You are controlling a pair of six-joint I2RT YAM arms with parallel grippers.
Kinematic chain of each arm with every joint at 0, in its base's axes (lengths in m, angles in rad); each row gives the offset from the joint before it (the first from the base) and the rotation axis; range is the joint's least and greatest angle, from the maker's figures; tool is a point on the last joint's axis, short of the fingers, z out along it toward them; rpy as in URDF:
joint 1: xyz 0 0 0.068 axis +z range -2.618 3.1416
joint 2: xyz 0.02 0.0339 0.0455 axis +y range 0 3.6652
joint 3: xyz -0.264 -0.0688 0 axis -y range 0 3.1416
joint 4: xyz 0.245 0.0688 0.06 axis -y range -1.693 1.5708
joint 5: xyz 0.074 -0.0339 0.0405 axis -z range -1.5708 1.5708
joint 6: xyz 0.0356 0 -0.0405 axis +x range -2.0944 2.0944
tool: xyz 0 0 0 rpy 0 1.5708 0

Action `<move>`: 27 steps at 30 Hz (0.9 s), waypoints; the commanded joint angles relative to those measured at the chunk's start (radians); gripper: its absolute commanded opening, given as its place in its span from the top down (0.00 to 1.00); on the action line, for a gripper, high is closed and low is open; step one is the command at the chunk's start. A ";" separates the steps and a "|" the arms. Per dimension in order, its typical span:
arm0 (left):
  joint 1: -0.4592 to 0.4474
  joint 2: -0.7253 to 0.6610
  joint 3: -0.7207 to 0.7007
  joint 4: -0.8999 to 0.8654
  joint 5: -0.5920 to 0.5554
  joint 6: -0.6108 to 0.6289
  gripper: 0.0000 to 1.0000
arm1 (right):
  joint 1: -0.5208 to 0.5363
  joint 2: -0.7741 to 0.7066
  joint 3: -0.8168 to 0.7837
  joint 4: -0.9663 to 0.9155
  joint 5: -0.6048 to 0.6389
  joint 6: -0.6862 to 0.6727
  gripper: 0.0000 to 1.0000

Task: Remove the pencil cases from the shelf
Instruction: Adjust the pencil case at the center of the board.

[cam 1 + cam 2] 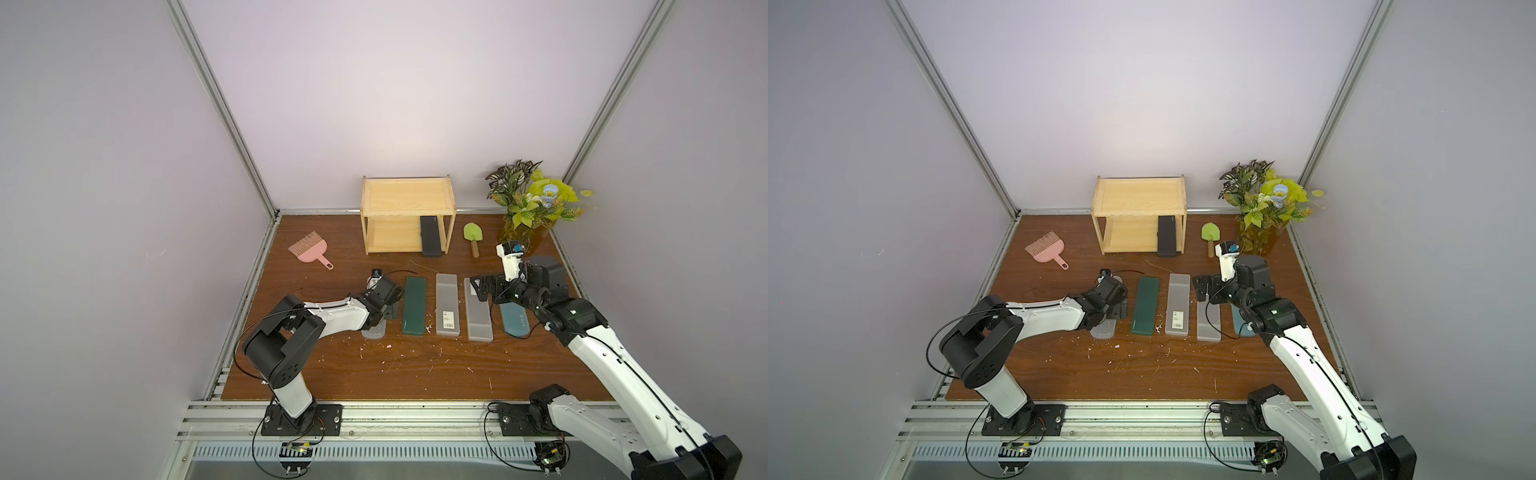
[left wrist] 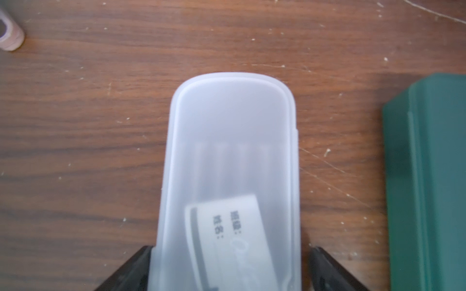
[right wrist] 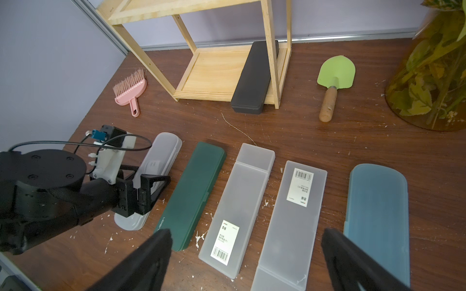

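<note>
Black case [image 1: 430, 237] alone on the shelf [image 1: 405, 198]
It lies on the bottom board; five cases line the desk [image 1: 374, 365] before the shelf. Left jaws stand open astride the clear case [image 2: 232, 163]; right jaws gape wide, empty.

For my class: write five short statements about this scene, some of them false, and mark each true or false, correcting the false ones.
1. The black pencil case lies on the lower board of the shelf. True.
2. Two cases lie on the shelf's top board. False: nothing lies on it.
3. The dark green case lies between the clear case and a frosted grey case. True.
4. The right gripper holds the teal case. False: its jaws stand open and hold nothing; the teal case lies on the table.
5. The left gripper is at the black pencil case. False: its jaws straddle the clear case.
</note>
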 commanded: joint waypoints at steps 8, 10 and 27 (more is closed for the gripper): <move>0.008 0.014 0.038 -0.034 0.029 0.015 0.17 | -0.005 -0.006 -0.002 0.008 0.014 -0.014 0.00; 0.008 0.010 0.045 -0.033 0.033 0.013 0.17 | -0.005 -0.006 -0.005 0.012 0.014 -0.013 0.00; 0.009 0.064 0.105 -0.030 0.046 0.028 0.13 | -0.006 0.000 -0.012 0.013 0.021 -0.019 0.00</move>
